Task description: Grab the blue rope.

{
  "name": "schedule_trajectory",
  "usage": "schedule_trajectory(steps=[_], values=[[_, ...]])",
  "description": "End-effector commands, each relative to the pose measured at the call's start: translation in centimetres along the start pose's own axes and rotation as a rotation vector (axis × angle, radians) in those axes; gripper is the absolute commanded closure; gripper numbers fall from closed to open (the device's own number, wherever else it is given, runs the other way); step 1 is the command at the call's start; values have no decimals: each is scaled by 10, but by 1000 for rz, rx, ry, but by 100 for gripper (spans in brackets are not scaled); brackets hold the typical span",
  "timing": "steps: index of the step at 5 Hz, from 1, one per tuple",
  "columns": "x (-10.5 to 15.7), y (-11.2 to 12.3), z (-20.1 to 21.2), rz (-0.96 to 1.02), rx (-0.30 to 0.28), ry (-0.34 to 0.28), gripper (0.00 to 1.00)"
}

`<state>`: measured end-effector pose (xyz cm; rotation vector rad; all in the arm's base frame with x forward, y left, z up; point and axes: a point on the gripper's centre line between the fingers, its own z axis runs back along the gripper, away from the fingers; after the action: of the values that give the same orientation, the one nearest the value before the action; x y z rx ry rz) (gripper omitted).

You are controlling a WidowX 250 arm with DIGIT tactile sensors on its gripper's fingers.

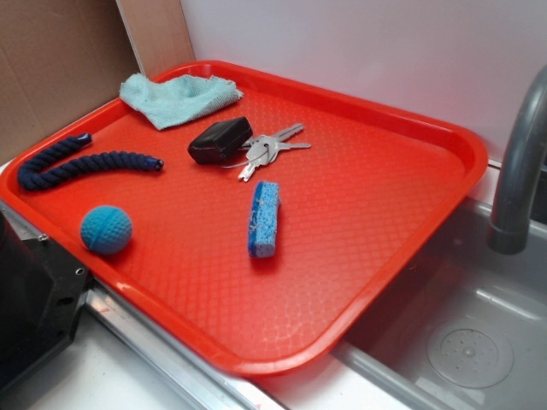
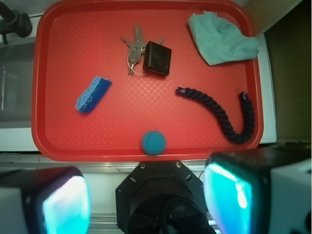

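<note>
One blue rope (image 2: 225, 116) lies curled at the tray's (image 2: 146, 152) right edge (soft, light, limp, likely to sag), best pinched mid-curve across its thick twist, while the gripper (image 2: 146, 202) hovers back with fingers (image 2: 66, 204) spread wide and empty.

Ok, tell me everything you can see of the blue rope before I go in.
The blue rope is a short, thick, dark navy twisted cord with bound ends, lying flat in a hook-shaped curve near the edge of the red tray. Nothing touches it: the cloth, ball and gripper are all clear of it.
</note>
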<state>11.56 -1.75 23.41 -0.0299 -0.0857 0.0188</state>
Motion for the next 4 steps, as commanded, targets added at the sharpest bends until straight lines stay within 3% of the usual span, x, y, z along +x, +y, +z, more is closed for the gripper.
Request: schedule_trajectory(steps=[1,2,3,4], values=[[74,49,-63,-356,127,-77,0],[86,65,-88,-517,98,-113,0],[79,83,-107,-630,30,-117,0],[74,96,-127,-624,-10,-53,0]])
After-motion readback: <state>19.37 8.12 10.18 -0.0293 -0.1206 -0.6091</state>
